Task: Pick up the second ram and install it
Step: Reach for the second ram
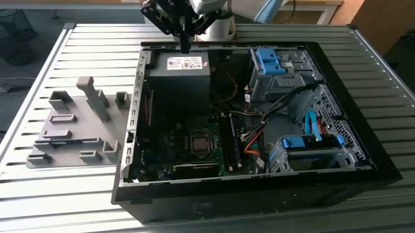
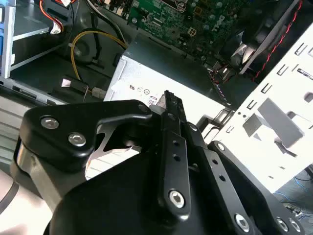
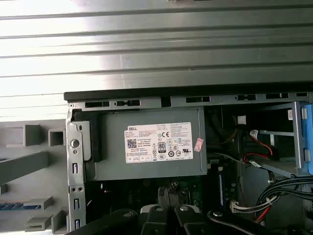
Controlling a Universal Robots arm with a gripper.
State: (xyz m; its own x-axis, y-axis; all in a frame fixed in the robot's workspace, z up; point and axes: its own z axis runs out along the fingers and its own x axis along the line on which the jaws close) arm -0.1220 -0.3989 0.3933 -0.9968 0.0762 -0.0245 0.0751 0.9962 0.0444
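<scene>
My gripper (image 1: 185, 47) hangs over the back edge of the open computer case (image 1: 382, 165), just above the grey power supply (image 1: 178, 73). Its black fingers (image 2: 169, 105) are pressed together with nothing between them. In the first wrist view the knuckles of the gripper (image 3: 168, 215) show along the bottom edge, below the power supply's label (image 3: 159, 142). A thin blue-green strip that looks like the second ram (image 3: 12, 206) stands on edge in a slot of the grey fixture plate (image 1: 65, 142), well apart from the gripper, at the exterior view's left.
The grey fixture plate (image 1: 84, 116) carries several upright blocks beside the case. Inside the case are the motherboard (image 1: 194, 145) with long black slots (image 1: 230, 145), orange and black cables (image 1: 253, 141) and blue drive bays (image 1: 269, 60). A slatted metal table (image 1: 65, 194) lies underneath.
</scene>
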